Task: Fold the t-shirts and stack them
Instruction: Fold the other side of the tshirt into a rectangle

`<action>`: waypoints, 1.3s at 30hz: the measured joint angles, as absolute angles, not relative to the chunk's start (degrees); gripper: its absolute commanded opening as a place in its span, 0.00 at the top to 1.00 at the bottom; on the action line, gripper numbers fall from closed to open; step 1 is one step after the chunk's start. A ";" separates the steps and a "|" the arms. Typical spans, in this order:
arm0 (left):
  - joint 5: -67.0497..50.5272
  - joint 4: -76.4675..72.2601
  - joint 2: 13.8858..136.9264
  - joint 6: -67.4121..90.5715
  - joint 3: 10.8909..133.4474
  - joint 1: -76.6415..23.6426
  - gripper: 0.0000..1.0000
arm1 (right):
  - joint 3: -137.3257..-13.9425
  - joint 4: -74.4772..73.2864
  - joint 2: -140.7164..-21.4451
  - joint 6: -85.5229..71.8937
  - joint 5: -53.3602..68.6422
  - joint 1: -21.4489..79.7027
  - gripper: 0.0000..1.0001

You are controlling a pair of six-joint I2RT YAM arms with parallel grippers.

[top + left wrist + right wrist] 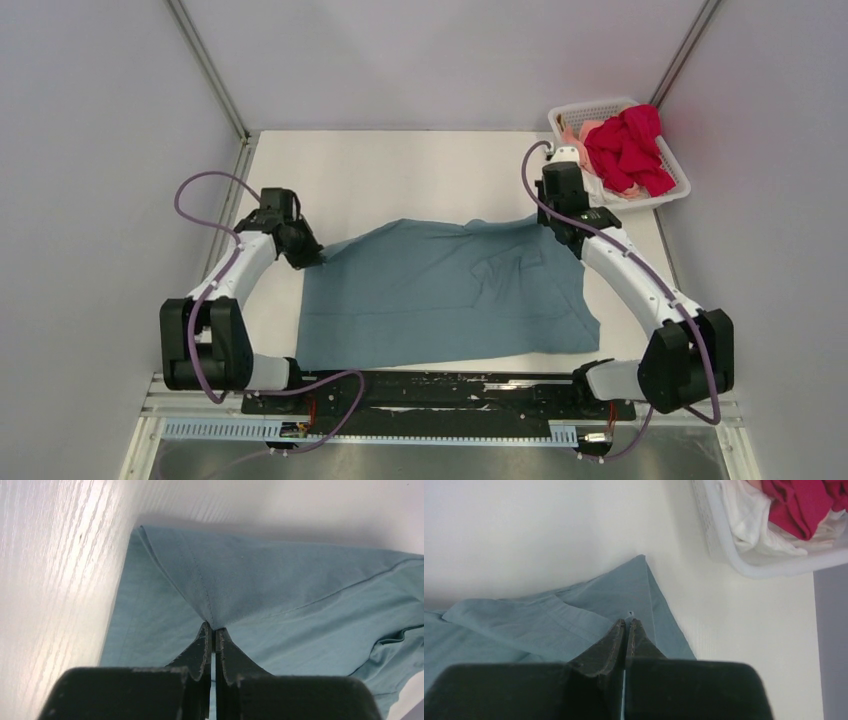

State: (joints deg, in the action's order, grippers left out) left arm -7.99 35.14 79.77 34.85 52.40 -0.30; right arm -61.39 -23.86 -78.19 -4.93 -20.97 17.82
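So, done: nothing looked folded.
Remaining: blue-grey t-shirt (440,290) lay spread; red t-shirt (630,150) sat in basket (660,199).
Grippers: left gripper (214,630) and right gripper (627,623) both pinched blue-grey cloth.

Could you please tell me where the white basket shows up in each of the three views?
Top external: basket, upper right.
Left wrist: not in it.
Right wrist: basket, top right corner.
Shared landmark: the blue-grey t-shirt, seen in all three views.
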 measured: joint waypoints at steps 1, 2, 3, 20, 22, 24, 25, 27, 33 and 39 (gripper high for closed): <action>-7.90 35.09 78.78 35.11 51.55 -0.32 1.00 | -60.84 -24.67 -76.99 -5.34 -21.12 17.82 1.00; -7.84 35.35 77.76 35.48 50.68 -0.32 1.00 | -60.31 -25.71 -75.75 -5.91 -21.30 17.82 1.00; -7.55 35.59 76.71 35.90 49.91 -0.34 1.00 | -59.94 -26.59 -74.78 -6.28 -21.56 17.82 1.00; 0.67 43.31 54.65 45.98 37.71 -0.34 0.99 | -56.12 -43.68 -66.17 -17.52 -24.75 19.33 0.96; 1.39 43.94 53.89 46.65 36.80 -0.34 0.99 | -56.10 -45.65 -65.98 -19.05 -24.69 19.55 0.94; 1.91 44.12 53.93 47.31 36.34 -0.34 0.98 | -56.01 -47.46 -65.47 -20.45 -24.14 19.92 0.96; 2.22 44.16 54.19 47.64 36.25 -0.34 0.95 | -55.83 -48.07 -65.19 -21.23 -23.59 20.21 0.94; 2.96 44.31 54.92 48.21 36.25 -0.34 0.73 | -55.57 -49.25 -64.97 -22.63 -21.87 20.73 0.85; 5.80 45.76 55.51 50.06 36.25 -0.38 0.02 | -55.31 -58.59 -68.60 -30.13 -19.18 22.20 0.39; 8.08 49.50 52.38 50.78 38.74 -0.38 0.00 | -55.13 -62.26 -66.13 -32.71 -19.49 22.46 0.00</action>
State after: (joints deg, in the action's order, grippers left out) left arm 8.08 49.50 52.38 50.78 38.74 -0.38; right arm -55.13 -62.26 -66.13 -32.71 -19.49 22.46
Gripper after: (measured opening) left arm 0.997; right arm 0.911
